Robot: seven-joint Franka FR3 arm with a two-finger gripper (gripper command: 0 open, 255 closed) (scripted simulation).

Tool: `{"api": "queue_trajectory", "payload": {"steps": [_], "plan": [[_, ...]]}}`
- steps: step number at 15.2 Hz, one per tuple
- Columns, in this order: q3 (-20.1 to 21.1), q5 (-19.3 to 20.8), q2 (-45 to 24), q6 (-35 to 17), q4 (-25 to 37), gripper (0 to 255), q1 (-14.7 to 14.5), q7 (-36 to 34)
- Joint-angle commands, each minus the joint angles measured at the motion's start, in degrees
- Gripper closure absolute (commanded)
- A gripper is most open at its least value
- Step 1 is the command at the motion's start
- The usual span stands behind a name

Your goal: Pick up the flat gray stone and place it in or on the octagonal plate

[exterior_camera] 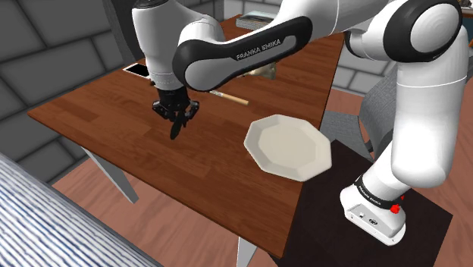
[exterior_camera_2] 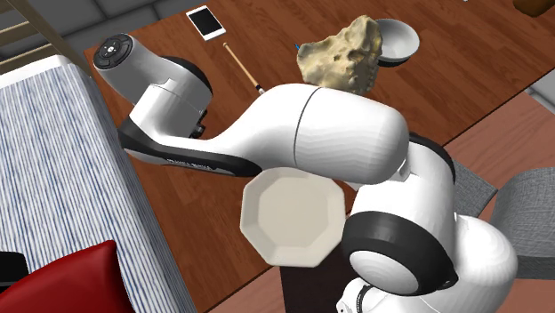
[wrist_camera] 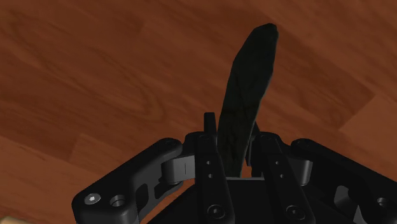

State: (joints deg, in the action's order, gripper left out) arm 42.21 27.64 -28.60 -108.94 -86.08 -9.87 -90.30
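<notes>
In the shoulder view the arm [exterior_camera: 235,53] bends up and left from its stand [exterior_camera: 375,208], its forearm reading "FRANKA EMIKA" and its wrist pointing straight down. The gripper [exterior_camera: 176,121] hangs above the table [exterior_camera: 98,114], pinching the dark flat stone [exterior_camera: 175,132]. The octagonal plate [exterior_camera: 288,146] lies well apart toward that view's right, near the table's edge, with bare wood between. In the second exterior view the arm partly covers the plate [exterior_camera_2: 289,218]. In the wrist view the fingers [wrist_camera: 207,149] clamp the stone [wrist_camera: 248,83] edge-on over the table [wrist_camera: 95,63].
</notes>
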Motion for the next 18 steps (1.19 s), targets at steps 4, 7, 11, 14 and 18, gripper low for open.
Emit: {"api": "queue_trajectory", "payload": {"steps": [4, 7, 11, 14, 18], "plan": [[0.41, -0.82, 0.72, 3.41, 3.01, 255, -0.22, 1.05], [0.58, -1.16, 0.96, 5.51, 5.04, 255, -0.54, 1.58], [2.24, -4.4, 6.89, 2.98, -2.38, 255, 3.62, 2.48], [4.24, -10.21, 15.93, -1.4, -13.17, 255, 9.39, 5.11], [4.8, -20.35, 29.06, -5.82, -25.62, 255, 14.55, 11.67]]}}
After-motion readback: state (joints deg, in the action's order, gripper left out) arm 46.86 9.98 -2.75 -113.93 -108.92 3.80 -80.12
